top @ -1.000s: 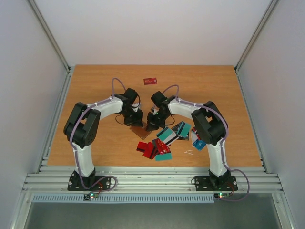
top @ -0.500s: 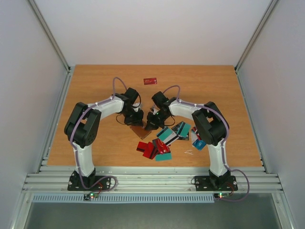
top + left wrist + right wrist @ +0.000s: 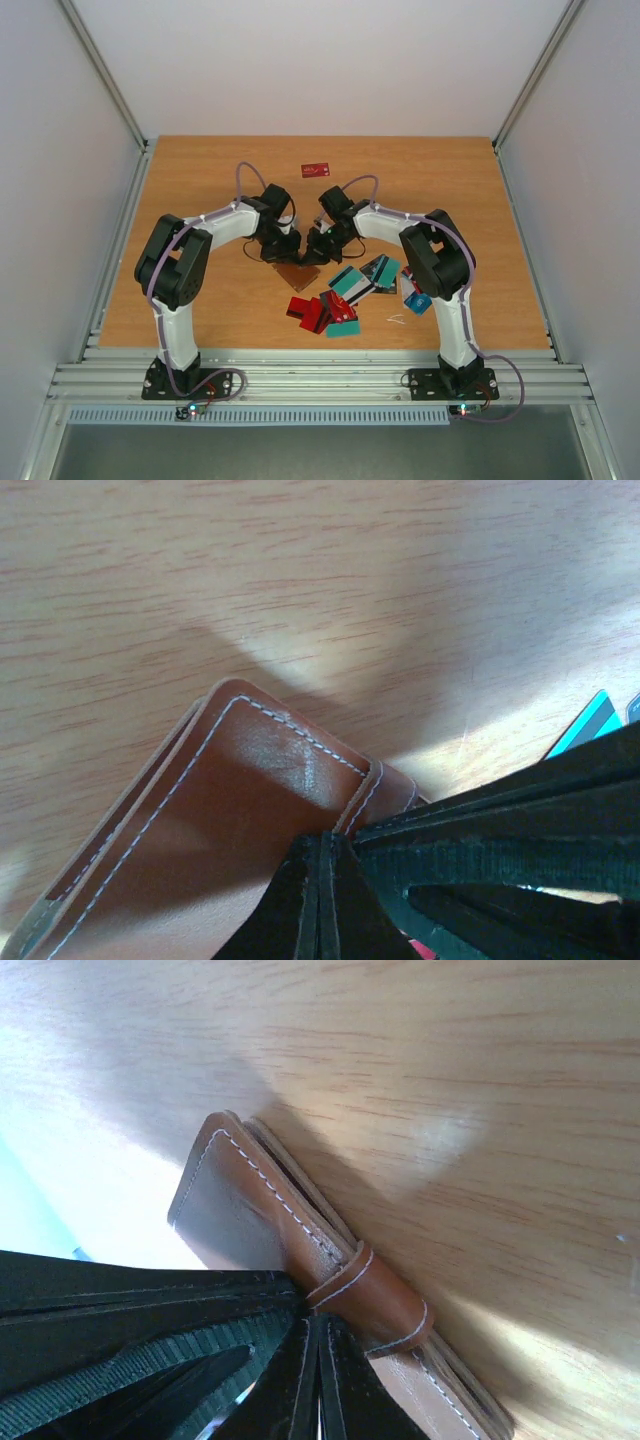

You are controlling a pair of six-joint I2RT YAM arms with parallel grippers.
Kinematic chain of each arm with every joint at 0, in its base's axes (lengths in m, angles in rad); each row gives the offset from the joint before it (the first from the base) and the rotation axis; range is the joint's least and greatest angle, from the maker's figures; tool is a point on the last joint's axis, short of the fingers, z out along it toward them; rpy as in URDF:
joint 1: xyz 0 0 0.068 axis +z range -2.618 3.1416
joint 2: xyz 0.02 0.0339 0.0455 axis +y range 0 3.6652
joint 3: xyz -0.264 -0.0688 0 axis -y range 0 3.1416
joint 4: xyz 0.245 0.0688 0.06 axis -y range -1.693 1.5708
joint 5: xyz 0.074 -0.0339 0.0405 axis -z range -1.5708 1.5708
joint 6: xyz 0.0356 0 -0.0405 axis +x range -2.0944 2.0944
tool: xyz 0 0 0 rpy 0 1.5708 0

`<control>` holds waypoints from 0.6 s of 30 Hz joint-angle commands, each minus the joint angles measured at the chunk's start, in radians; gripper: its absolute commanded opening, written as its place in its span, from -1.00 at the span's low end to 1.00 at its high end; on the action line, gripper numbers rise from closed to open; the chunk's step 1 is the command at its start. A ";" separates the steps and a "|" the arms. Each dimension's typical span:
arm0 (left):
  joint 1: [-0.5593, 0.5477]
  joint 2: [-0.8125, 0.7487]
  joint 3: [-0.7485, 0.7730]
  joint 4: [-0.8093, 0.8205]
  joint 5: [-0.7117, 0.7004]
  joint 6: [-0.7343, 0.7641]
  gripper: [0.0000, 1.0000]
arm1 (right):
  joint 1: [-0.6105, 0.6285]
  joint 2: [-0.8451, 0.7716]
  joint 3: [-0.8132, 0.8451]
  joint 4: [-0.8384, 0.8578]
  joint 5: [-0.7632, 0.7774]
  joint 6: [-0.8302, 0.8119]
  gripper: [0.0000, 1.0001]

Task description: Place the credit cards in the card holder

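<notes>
**One holder** point(image 3: 297, 275), brown and nearly square, lies on the table point(image 3: 200, 180) with its edges skewed to the table's; no long axis can be told. **Two grippers**, the left gripper point(image 3: 322, 852) and the right gripper point(image 3: 318, 1338), converge on its far edge. Each has its jaws pressed together with the tips at the stitched leather; whether either pinches it cannot be told. **Cards** point(image 3: 345, 295) are heaped just right of the holder, too overlapped to count. **One red card** point(image 3: 316, 169) lies well beyond it.

Your table point(image 3: 200, 180): orange-brown wood grain | your surround: pale walls point(image 3: 320, 70) left, back, right | near edge: ribbed metal rails point(image 3: 320, 378), slotted grey strip point(image 3: 320, 414) beneath | you'll spot a small pale scrap point(image 3: 397, 320) on the wood, front right
</notes>
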 commanded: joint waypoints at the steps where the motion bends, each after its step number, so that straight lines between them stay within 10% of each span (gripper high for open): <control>1: -0.007 0.077 -0.048 0.046 -0.056 0.019 -1.00 | -0.010 0.067 0.011 0.000 0.005 -0.015 -0.92; 18: -0.007 0.021 -0.033 0.028 -0.057 0.071 -0.78 | -0.017 0.117 -0.007 -0.118 0.127 -0.073 -0.94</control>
